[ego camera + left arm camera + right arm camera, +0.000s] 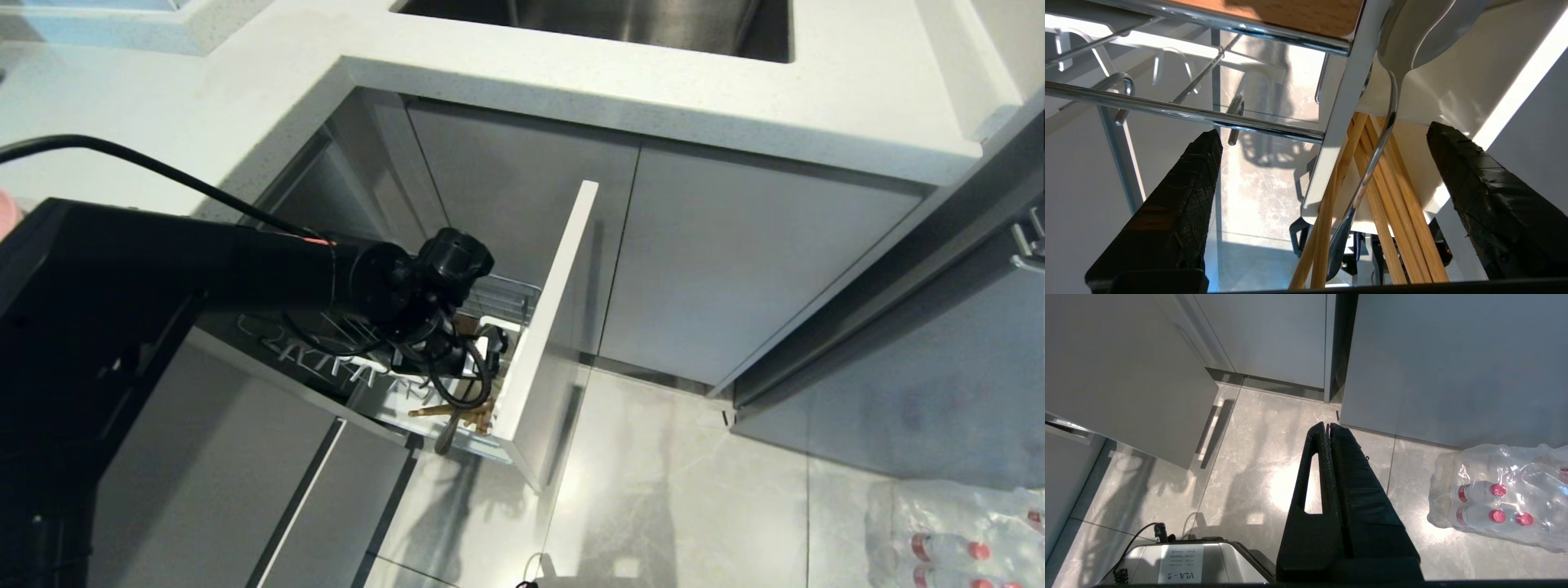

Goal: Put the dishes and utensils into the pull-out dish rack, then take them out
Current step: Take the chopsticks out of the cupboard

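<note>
The chopsticks [1392,228] and the spoon [1372,171] stand together in the white cutlery holder [1453,102] at the front end of the pull-out dish rack [543,327], which is drawn out from under the table [653,82]. The chopsticks are thin, light, stiff sticks of bare wood; several lie side by side, so they are likely to fan apart or roll unless pinched across the bundle, near the middle of their length. The spoon looks smooth and glossy, probably slippery; its slim curved handle offers the only narrow place to take hold, and it crosses in front of the chopsticks, so a single pinch could catch both. Neither seems heavy or fragile.

The left gripper [1323,196] hangs over the holder with its jaws spread wide on either side of the utensils, holding nothing. The chrome wire basket [1188,112] runs just beside them. Only the edge of a pink plate or bowl is in view, on the counter.

The right gripper [1331,428] hangs parked over the floor [1249,477], jaws pressed together and empty. Below it a sticker [1177,569] on the robot's base [1216,563] bears print that appears to read "VLA - 8", seen upside down. A wrapped pack of bottles [1494,502] with red caps lies nearby; its labels are unreadable.
</note>
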You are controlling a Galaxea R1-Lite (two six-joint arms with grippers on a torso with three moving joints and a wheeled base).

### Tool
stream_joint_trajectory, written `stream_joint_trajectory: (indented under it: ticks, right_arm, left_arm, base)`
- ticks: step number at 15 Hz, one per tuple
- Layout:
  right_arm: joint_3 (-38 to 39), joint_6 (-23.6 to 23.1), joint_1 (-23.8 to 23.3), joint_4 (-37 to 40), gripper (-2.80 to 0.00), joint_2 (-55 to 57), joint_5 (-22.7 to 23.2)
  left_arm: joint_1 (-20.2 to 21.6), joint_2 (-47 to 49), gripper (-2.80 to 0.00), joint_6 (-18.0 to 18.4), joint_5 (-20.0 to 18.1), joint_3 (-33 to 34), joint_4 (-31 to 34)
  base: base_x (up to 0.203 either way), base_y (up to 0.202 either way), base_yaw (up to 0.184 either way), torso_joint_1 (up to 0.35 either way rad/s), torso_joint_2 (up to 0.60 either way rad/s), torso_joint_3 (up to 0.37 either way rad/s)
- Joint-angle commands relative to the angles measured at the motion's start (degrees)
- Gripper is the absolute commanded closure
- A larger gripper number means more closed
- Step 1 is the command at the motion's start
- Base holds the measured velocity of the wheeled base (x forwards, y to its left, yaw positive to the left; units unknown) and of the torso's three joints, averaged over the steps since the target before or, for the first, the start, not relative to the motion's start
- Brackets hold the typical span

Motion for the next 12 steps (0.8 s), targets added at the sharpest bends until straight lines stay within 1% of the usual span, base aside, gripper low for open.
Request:
stream_joint_trajectory:
  ticks: [1, 2, 8, 12]
  right_arm:
    - [0.0, 0.0, 0.0, 0.0, 0.0, 0.1, 0.0]
    - [0.0, 0.0, 0.0, 0.0, 0.0, 0.0, 0.0]
    - [0.0, 0.0, 0.0, 0.0, 0.0, 0.0, 0.0]
    - [0.0, 0.0, 0.0, 0.0, 0.0, 0.0, 0.0]
  left_arm:
    - [0.0, 0.5, -2.8, -0.1, 0.2, 0.0, -0.1]
    - [0.0, 0.6, -2.8, -0.1, 0.4, 0.0, -0.5]
    - [-0.1, 1.2, -2.8, -0.1, 5.2, 0.0, -0.8]
    - [-0.3, 1.2, -2.8, -0.1, 6.9, 0.0, -0.7]
  base:
    - [0.0, 0.0, 0.0, 0.0, 0.0, 0.0]
    - [0.0, 0.0, 0.0, 0.0, 0.0, 0.0]
    - [0.0, 0.0, 0.0, 0.0, 0.0, 0.0]
    - [0.0, 0.0, 0.0, 0.0, 0.0, 0.0]
